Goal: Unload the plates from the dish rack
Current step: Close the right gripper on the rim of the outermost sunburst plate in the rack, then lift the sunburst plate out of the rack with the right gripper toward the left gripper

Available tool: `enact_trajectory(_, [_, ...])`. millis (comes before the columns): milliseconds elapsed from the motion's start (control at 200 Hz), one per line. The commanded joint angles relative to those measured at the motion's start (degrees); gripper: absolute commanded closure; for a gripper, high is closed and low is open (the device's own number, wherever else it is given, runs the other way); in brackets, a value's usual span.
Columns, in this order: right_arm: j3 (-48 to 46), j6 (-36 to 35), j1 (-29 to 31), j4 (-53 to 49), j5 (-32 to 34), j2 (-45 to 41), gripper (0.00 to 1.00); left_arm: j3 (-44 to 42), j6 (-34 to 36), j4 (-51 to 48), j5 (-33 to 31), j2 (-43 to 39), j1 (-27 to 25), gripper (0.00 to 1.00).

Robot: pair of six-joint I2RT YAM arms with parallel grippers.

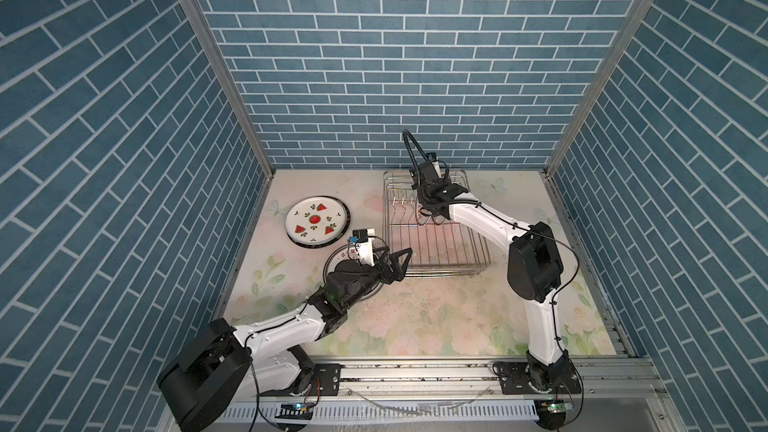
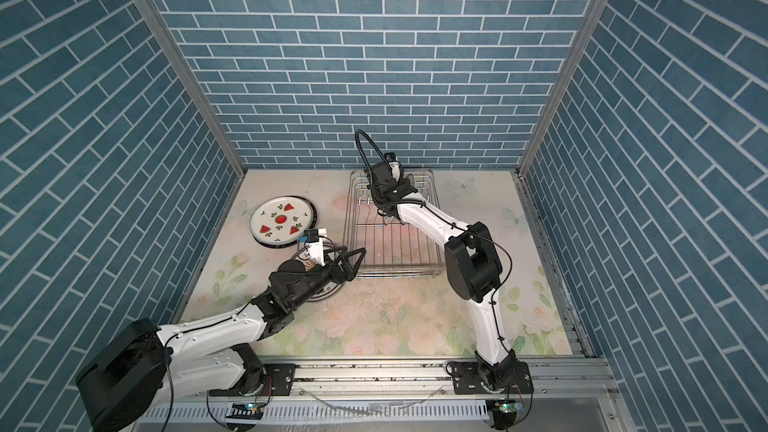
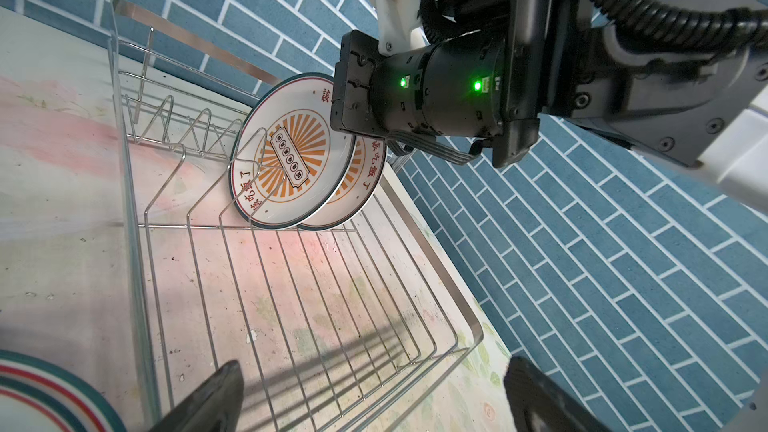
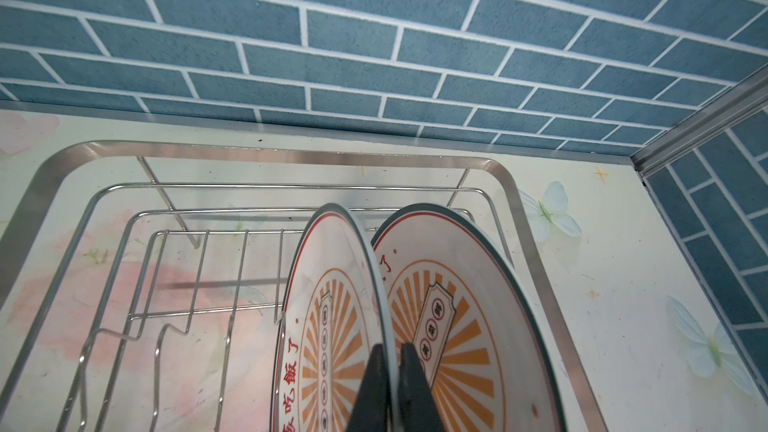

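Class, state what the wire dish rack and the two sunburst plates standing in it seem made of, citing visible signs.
Rectangular silver wire dish rack: likely stainless steel, polished; flat rim mirrors light. Round white orange-sunburst plates: probably glazed ceramic, possibly melamine; glossy sheen over printed pattern.

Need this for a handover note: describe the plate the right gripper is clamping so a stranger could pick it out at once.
Toward the back of the table stands a wire dish rack, holding two orange-sunburst plates on edge. The wanted plate is the one facing the rack's empty prongs, its twin behind it. Only its rim is pinched by the right gripper.
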Motion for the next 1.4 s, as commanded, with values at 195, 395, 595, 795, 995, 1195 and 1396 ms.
enact_trajectory(195, [-4.6, -4.0, 0.9, 6.7, 3.0, -5.1, 0.98, 0.2, 0.2, 0.5, -1.8, -1.3, -0.2, 0.0])
enact_trajectory(395, [-6.3, -6.0, 1.9, 9.0, 5.0, -6.9, 1.0, -0.5, 0.0, -0.5, -3.3, -2.6, -0.2, 0.0])
enact_trajectory(595, [-9.1, -7.8, 2.8, 12.1, 6.3, -9.8, 1.0, -1.7, 0.4, 0.5, -3.7, -4.3, -0.2, 0.0])
enact_trajectory(795, [-11.9, -8.8, 3.4, 14.5, 7.6, -12.7, 1.0, -1.5, 0.5, -3.1, -5.8, -6.4, -0.2, 0.0])
enact_trajectory(995, [-14.9, -10.0, 4.0, 16.8, 8.5, -15.7, 1.0, -1.6, 0.5, -4.5, -6.4, -7.8, -0.2, 0.0])
enact_trajectory(1195, [-19.6, -11.8, 4.9, 20.9, 9.1, -19.8, 1.0, -1.8, 0.4, -4.5, -6.9, -7.6, -0.2, 0.0])
enact_trajectory(1396, [-26.0, -9.2, 5.0, 22.7, 3.4, -26.5, 1.0, -1.8, -0.1, -4.6, -7.0, -7.4, -0.2, 0.0])
